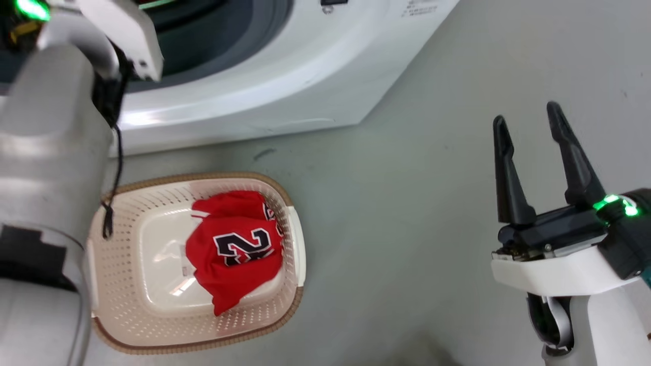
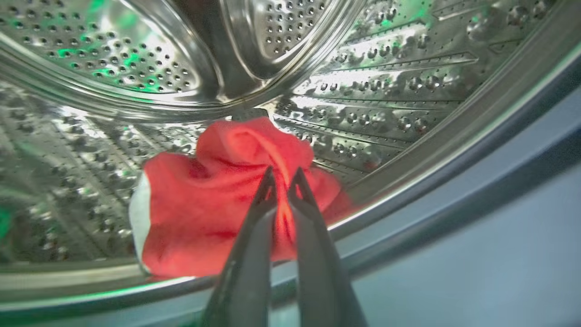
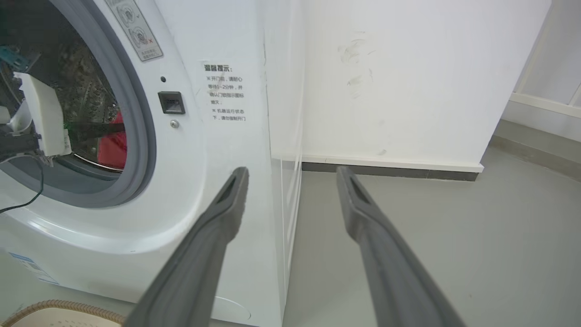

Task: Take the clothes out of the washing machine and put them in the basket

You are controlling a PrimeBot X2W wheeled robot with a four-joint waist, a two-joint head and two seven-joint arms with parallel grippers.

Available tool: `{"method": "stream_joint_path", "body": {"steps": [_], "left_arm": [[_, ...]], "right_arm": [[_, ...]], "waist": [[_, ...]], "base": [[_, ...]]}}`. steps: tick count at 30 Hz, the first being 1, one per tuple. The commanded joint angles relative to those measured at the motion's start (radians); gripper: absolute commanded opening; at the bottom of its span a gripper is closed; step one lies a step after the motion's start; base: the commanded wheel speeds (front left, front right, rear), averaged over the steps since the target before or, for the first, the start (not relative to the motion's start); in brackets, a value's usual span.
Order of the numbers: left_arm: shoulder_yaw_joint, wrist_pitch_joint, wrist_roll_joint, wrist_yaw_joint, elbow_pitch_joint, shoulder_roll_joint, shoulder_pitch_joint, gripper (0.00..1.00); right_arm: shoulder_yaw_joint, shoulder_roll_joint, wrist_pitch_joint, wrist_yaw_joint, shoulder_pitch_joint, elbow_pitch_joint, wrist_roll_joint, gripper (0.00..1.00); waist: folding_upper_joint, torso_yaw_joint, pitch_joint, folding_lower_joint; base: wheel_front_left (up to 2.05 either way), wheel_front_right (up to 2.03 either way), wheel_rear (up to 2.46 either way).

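While the left gripper (image 2: 283,175) pinches a fold of a red garment (image 2: 204,218) lying at six o'clock in the drum (image 2: 386,91) of the washing machine (image 1: 285,86), fingers nearly together, a numbered red jersey (image 1: 235,246) lies toward three o'clock in the basket (image 1: 203,179). At three o'clock in the head view, the right gripper (image 1: 526,114) hangs spread wide, empty.

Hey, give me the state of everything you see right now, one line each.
Washing machine: open, not yet emptied.
Red garment: in the drum, pinched.
Left gripper: shut on the red garment.
Jersey: crumpled, number showing.
Basket: upright on the floor, holding the jersey.
Right gripper: open, empty.
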Motion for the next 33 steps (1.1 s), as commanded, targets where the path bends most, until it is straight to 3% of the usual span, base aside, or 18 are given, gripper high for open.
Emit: {"method": "stream_joint_path", "body": {"steps": [1,13,33], "left_arm": [[-0.002,-0.012,-0.008,0.0,-0.007,-0.005,0.027,0.0],[0.01,-0.081,-0.057,0.009,-0.2,-0.008,0.311,0.0],[0.073,-0.054,-0.042,0.138,-0.823,0.06,0.692,0.0]], "right_arm": [[-0.002,0.001,-0.002,-0.001,0.014,0.003,-0.004,1.0],[-0.002,0.001,-0.002,-0.001,0.097,0.026,-0.029,1.0],[0.008,0.001,-0.002,-0.001,0.206,0.051,-0.05,1.0]], "waist": [[0.0,0.032,-0.053,0.0],[0.0,0.09,-0.212,0.0],[0.0,0.15,-0.39,0.0]], "base": [[0.0,0.0,0.0],[0.0,0.0,0.0],[0.0,0.0,0.0]]}}
